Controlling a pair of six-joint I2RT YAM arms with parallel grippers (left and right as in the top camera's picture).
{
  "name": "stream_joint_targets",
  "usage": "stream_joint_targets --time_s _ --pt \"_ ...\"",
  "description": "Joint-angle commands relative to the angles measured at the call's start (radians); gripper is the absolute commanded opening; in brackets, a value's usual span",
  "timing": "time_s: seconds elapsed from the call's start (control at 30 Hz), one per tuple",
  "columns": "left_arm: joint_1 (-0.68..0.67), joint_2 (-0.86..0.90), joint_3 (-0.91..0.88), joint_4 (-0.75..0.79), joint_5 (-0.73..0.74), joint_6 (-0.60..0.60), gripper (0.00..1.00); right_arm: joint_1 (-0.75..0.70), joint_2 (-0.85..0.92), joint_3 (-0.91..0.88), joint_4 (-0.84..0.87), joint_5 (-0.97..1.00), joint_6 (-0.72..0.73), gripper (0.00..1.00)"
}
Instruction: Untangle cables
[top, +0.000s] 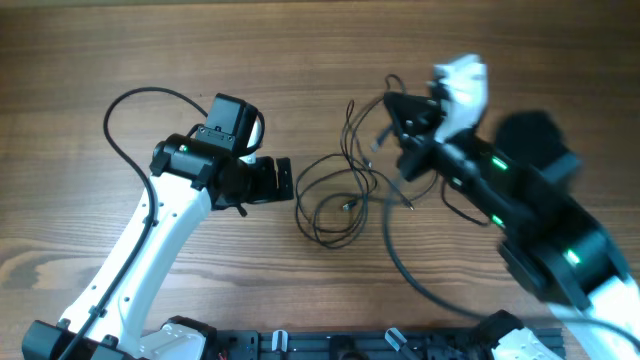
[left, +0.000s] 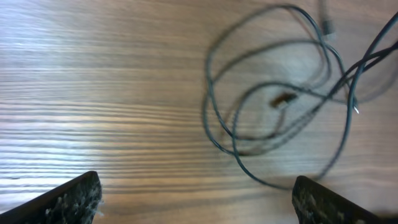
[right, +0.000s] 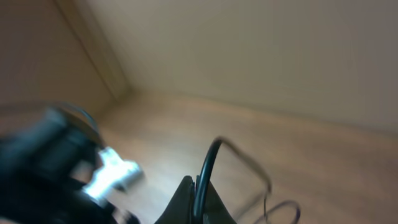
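One black cable (right: 208, 163) is pinched tight in my right end effector (right: 194, 202), raised above the wooden tabletop (top: 120, 50). My left end effector (top: 284, 181) gapes wide and empty, just beside the tangled cables (top: 335, 200).

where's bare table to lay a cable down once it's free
Widest bare table is the far strip beyond the left arm and the cable tangle. A smaller patch lies nearside of the tangle, beside that arm. Crowded: between left end effector and right end effector, where loops sprawl.
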Motion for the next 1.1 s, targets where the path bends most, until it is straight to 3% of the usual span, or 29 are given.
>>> stream_joint_targets --time_s 0.0,0.2,0.53,0.6,0.67,0.73,0.87,1.0,1.07 --pt "-0.027 0.002 -0.007 -0.004 0.224 0.147 1.00 0.000 -0.087 0.018 0.073 -0.112 0.047 0.04" --pt "-0.172 0.002 -0.007 -0.003 0.467 0.438 1.00 0.000 -0.140 0.018 0.112 -0.166 0.093 0.04" --pt "-0.383 0.002 -0.007 0.099 0.385 0.451 1.00 0.000 -0.142 0.100 0.107 -0.248 0.091 0.04" --pt "-0.385 0.002 -0.007 0.097 0.378 0.448 1.00 0.000 -0.145 0.132 0.081 -0.142 0.092 0.04" --pt "-0.385 0.002 -0.007 0.087 0.357 0.448 1.00 0.000 -0.159 0.144 0.004 0.167 0.092 0.04" --pt "-0.385 0.002 -0.007 0.077 0.344 0.449 1.00 0.000 -0.182 0.144 -0.088 0.621 0.094 0.04" --pt "-0.385 0.002 -0.007 0.081 0.319 0.448 1.00 0.000 -0.239 0.150 -0.062 0.925 0.089 0.04" --pt "-0.385 0.002 -0.007 0.096 0.318 0.449 1.00 0.000 -0.327 0.193 0.119 0.744 0.083 0.04" --pt "-0.385 0.002 -0.007 0.100 0.318 0.449 1.00 0.000 -0.354 0.226 0.234 0.531 0.084 0.04"
